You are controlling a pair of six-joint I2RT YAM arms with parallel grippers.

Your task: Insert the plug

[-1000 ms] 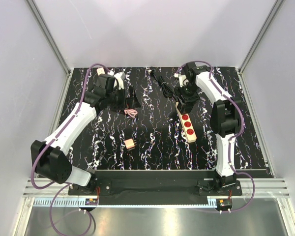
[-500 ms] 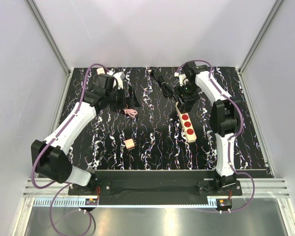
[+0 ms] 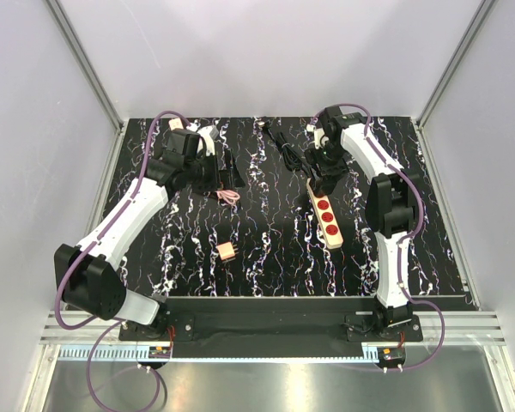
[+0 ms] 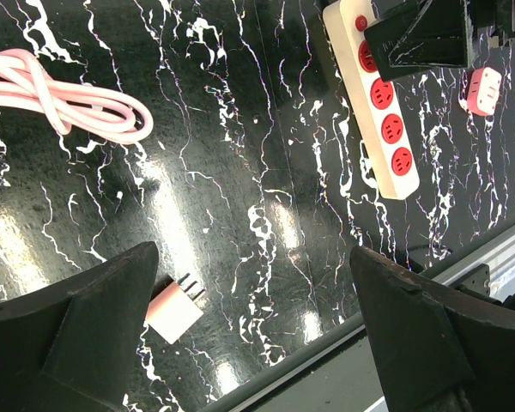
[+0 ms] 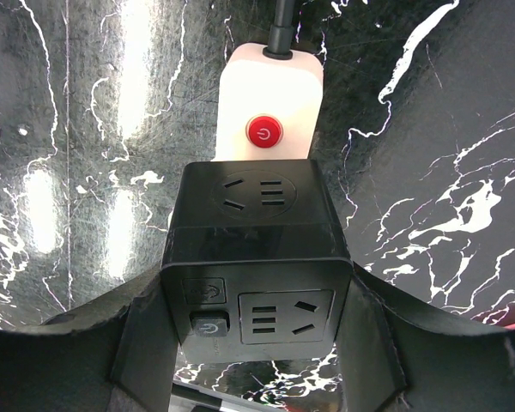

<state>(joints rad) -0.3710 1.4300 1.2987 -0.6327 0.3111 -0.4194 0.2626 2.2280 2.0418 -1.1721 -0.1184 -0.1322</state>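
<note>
The black cube plug (image 5: pixel 253 257) is held over the switch end of the power strip (image 5: pixel 270 94), and in the right wrist view it sits right next to the red switch (image 5: pixel 263 131); I cannot tell whether its pins are in a socket or whether it is only above one. My right gripper (image 5: pixel 256 296) is clamped on it, with a finger (image 5: pixel 142 343) pressed against each side of the cube; from overhead I see three red sockets clear of that gripper. The strip lies slanted on the right half of the black marbled table (image 3: pixel 266 257); its black cord (image 3: pixel 283 146) runs off toward the far edge.

My left gripper (image 4: pixel 253 257) hangs over the far left part of the table with its fingers spread wide and nothing between them. A coiled pink cable (image 4: pixel 60 94) lies just beside it. A pink charger (image 4: pixel 173 311) lies on the table with its prongs showing, well apart from the strip on its left. A second pink charger (image 4: pixel 483 90) lies near the strip on its right side; the overhead view hides it behind the right arm.
</note>
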